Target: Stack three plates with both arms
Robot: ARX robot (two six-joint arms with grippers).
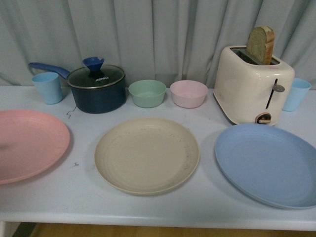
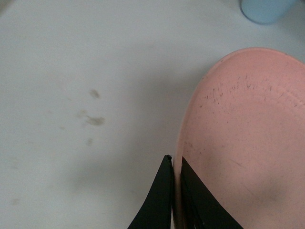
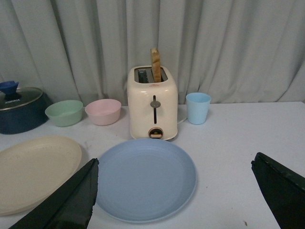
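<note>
Three plates lie in a row on the white table [image 1: 148, 207]: the pink plate [image 1: 27, 143] at the left, the beige plate [image 1: 147, 154] in the middle, the blue plate [image 1: 269, 163] at the right. Neither arm shows in the front view. In the left wrist view my left gripper [image 2: 175, 164] is shut on the rim of the pink plate [image 2: 248, 138], one finger outside the rim and one inside. In the right wrist view my right gripper [image 3: 174, 164] stands wide open short of the blue plate [image 3: 145, 179], pointing level toward it, with the beige plate [image 3: 33, 169] beside it.
Along the back stand a blue cup [image 1: 48, 87], a dark lidded pot [image 1: 96, 88], a green bowl [image 1: 147, 93], a pink bowl [image 1: 188, 93], a cream toaster [image 1: 252, 89] holding a bread slice, and a second blue cup [image 1: 297, 94]. A grey curtain hangs behind.
</note>
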